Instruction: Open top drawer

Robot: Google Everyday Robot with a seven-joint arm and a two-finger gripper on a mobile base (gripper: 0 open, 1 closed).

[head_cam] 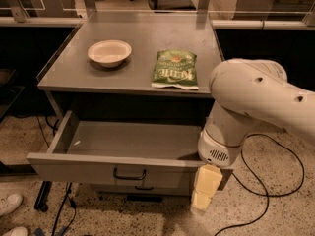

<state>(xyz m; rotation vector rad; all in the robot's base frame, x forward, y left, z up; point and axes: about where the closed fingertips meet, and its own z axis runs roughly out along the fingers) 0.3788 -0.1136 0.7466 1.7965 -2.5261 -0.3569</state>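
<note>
The top drawer (98, 167) is a wide grey metal drawer pulled far out from under the grey table top (142, 38). Its inside is bare. A small black pull handle (129, 174) sits at the centre of its front. My gripper (205, 187) hangs pointing down at the drawer front's right end, below my white arm (251, 102), which covers the drawer's right side. The gripper is not on the handle; it is well to the right of it.
A white bowl (110, 52) and a green snack bag (174, 69) lie on the table top. A lower drawer's handle (143, 187) peeks out below. Black cables (266, 191) run over the speckled floor at right. White shoes (10, 205) are at bottom left.
</note>
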